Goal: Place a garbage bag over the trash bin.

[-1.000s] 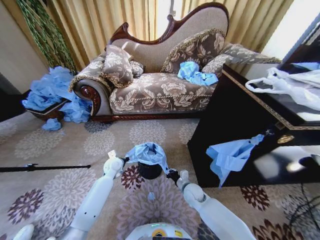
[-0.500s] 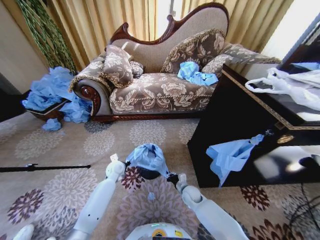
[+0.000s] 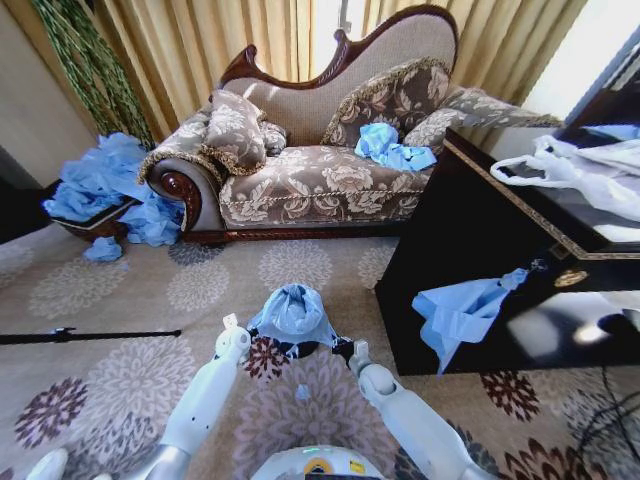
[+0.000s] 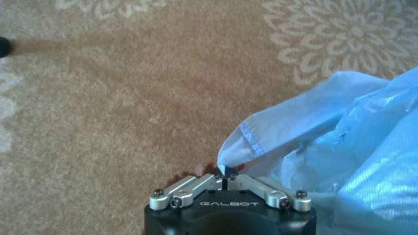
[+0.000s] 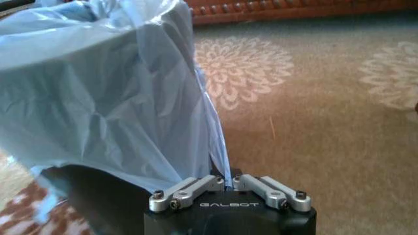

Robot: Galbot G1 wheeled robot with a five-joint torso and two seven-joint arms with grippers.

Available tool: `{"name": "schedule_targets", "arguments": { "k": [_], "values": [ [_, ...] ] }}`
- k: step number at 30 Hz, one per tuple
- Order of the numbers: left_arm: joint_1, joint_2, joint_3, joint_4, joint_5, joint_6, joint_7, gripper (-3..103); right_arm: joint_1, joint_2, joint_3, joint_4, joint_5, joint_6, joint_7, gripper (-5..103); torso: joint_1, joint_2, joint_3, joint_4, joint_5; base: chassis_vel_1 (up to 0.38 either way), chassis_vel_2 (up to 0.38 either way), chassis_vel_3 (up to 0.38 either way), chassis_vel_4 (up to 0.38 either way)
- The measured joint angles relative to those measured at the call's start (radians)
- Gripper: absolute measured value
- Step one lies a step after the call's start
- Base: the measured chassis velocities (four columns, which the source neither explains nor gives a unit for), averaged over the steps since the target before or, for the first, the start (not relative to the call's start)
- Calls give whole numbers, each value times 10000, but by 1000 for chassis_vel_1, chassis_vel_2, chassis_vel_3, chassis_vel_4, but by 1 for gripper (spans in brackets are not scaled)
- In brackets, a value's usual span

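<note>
A: What stands at the back?
B: A patterned sofa (image 3: pixel 330 150) before yellow curtains (image 3: pixel 220 40), cushions (image 3: pixel 235 130) on it and a blue bag heap (image 3: pixel 392 148) on its seat.
A: Elsewhere?
B: A blue pile (image 3: pixel 105 190) by its left end, a black cabinet (image 3: pixel 480 250) at right with white bags (image 3: pixel 580 170) on top, and floral carpet (image 3: pixel 130 300).

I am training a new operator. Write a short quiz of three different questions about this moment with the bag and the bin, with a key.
1. True or false: both grippers are shut on the thin, crinkly light-blue plastic garbage bag.
2. Multiple choice: the small black cylindrical trash bin stands on A) the sofa, B) the patterned carpet, C) the dark cabinet.
3. Fill in: the bag hangs draped over the bin's ____.

Key
1. True: the left gripper and the right gripper each pinch an edge of the bag with closed fingers.
2. B
3. Top; black wall shows below the bag's hem in the right wrist view.
</note>
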Motion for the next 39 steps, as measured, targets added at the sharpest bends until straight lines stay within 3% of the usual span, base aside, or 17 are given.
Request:
{"name": "schedule_targets", "arguments": {
  "k": [17,28,32,35,36,39],
  "values": [
    [-220,-386,68,1618,689,-61,855,0,295,1029,947,-2060,-1110,832,-534,0,0,0,0,-1,2,0,0,0,0],
    [-154,-320,65,1344,682,10,840,0,261,813,791,-1667,-1215,789,-222,0,0,0,0,0,0,0,0,0,0],
    [145,-147,24,528,680,-233,1104,0,-112,317,523,-672,-1108,615,35,-2,0,0,0,-2,0,0,0,0,0],
    [584,48,-50,-406,996,-329,1676,16,-551,-150,318,238,-840,438,287,5,-1,0,-1,-3,1,0,0,0,0],
    [584,48,-50,-406,996,-329,1676,16,-551,-150,318,238,-840,438,287,5,-1,0,-1,-3,1,0,0,0,0],
    [1021,171,-137,-1178,1288,-231,1883,32,-945,-507,256,908,-696,368,463,12,-1,0,0,-3,0,0,0,0,0]
  ]
}}
